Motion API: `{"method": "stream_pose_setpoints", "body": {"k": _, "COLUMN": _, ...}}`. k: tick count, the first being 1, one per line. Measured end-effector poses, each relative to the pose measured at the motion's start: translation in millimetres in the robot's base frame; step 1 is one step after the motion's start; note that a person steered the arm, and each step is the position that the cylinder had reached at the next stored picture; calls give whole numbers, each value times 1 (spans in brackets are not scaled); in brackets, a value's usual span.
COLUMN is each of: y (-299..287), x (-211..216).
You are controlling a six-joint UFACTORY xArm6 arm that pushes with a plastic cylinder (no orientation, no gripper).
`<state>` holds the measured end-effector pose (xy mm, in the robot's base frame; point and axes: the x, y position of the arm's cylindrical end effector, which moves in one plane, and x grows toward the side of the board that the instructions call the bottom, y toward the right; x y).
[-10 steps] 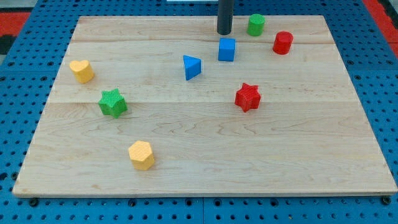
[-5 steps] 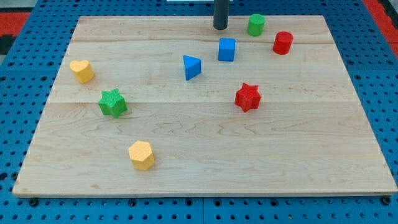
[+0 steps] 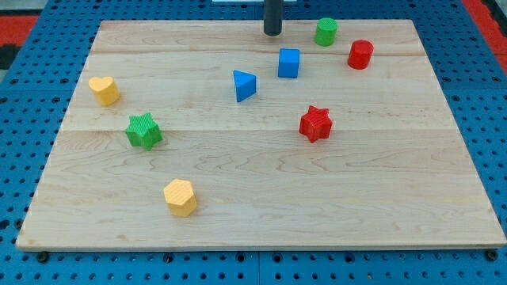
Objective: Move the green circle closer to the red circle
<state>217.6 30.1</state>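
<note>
My tip [image 3: 272, 33], a bare rod gripping nothing, sits left of the green circle block [image 3: 325, 32]; the red circle block [image 3: 360, 54] lies just beyond, lower right.

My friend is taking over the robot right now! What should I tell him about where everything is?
My tip is at the view's top edge of the wooden board, left of the green circle block, not touching it.
The red circle block sits just right of and below the green one, a small gap between them.
Done: nothing visibly yet.
Left: get behind the green circle and push it toward the red circle.
</note>
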Motion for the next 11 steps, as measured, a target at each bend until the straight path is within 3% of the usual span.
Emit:
{"method": "stream_pose_setpoints", "body": {"k": 3, "y": -2, "x": -5}}
{"method": "stream_pose_setpoints", "body": {"k": 5, "y": 55, "x": -26}}
{"method": "stream_pose_setpoints", "body": {"k": 8, "y": 75, "x": -25}}
{"method": "stream_pose_setpoints", "body": {"k": 9, "y": 91, "x": 41}}
{"method": "stream_pose_setpoints", "body": {"k": 11, "y": 76, "x": 53}}
